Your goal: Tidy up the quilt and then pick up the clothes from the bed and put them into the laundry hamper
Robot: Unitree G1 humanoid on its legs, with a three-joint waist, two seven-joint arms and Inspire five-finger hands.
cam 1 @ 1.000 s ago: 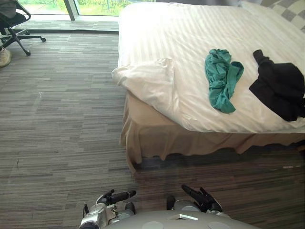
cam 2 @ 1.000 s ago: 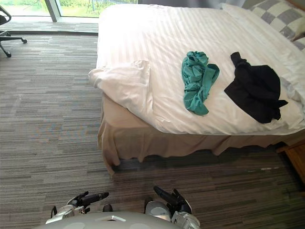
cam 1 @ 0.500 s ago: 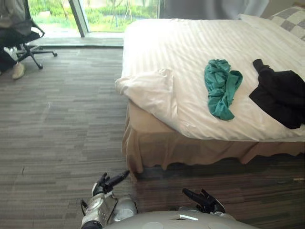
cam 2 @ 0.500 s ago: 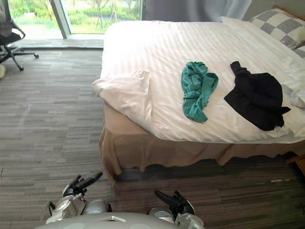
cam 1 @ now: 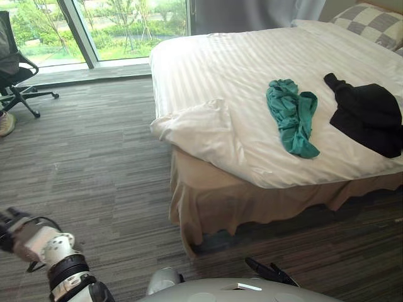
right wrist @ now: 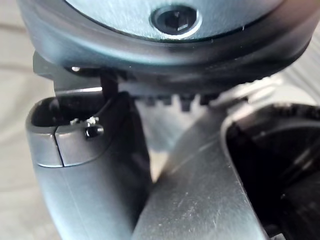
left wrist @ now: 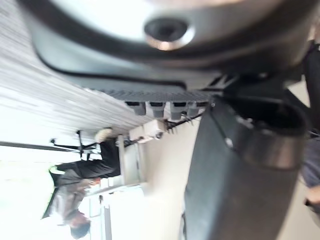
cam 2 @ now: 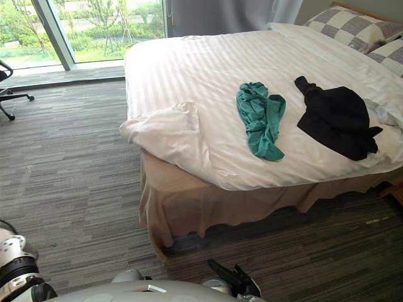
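Carpeted floor (cam 1: 94,170) runs up to a bed (cam 1: 252,201) set before a window (cam 1: 113,19), with an office chair (cam 1: 16,69) well apart at the far left. A white striped quilt (cam 1: 220,63) covers the bed, and its near corner (cam 1: 201,126) is turned back and rumpled at the edge. On the quilt lie a green garment (cam 1: 293,116) and, just beside it, a black garment (cam 1: 368,116), near a checked pillow (cam 1: 371,16). My right hand (cam 1: 271,272) hangs low with its fingers relaxed and apart, holding nothing. My left hand (cam 1: 9,228) is out to the side, and its fingers are apart. I judge all three cloths soft, light and limp: I would pinch the quilt at the turned corner and gather each garment at its bunched middle.
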